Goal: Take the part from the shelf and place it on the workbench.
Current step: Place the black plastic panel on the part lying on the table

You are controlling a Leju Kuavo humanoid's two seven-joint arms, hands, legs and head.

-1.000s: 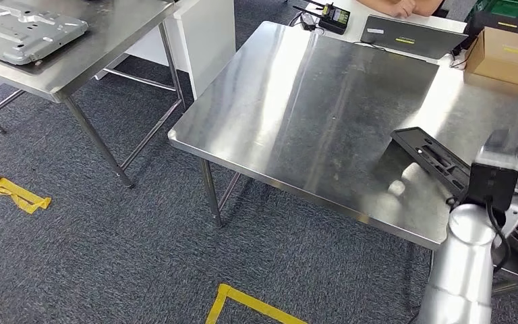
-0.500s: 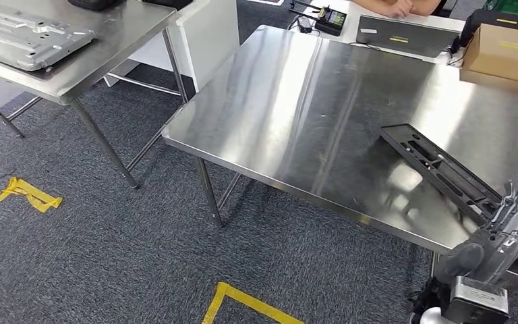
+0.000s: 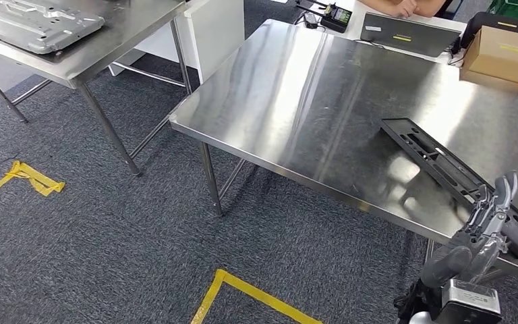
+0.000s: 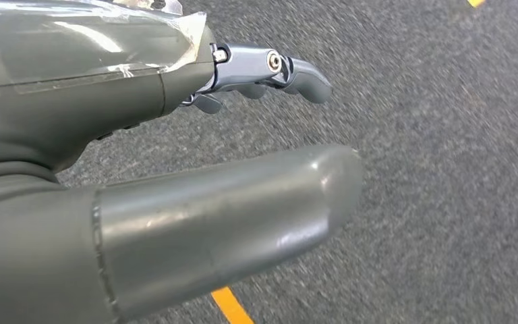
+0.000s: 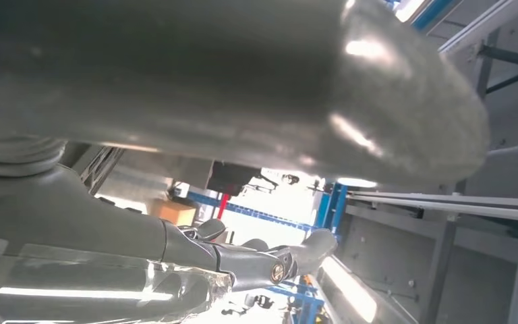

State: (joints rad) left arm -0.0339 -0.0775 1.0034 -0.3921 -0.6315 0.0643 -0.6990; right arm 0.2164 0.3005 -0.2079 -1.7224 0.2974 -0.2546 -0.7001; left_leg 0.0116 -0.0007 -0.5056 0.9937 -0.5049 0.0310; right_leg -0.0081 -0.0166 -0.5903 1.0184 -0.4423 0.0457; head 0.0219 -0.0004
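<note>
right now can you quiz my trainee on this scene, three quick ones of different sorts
1. True or false: the black part lies on the steel workbench.
2. Multiple choice: what sits at the far right corner of that workbench? A) a red bucket B) a cardboard box C) a blue helmet
3. Fill in: in the head view the right hand has its fingers apart and holds ____.

Key: 1 true; 2 B; 3 nothing
</note>
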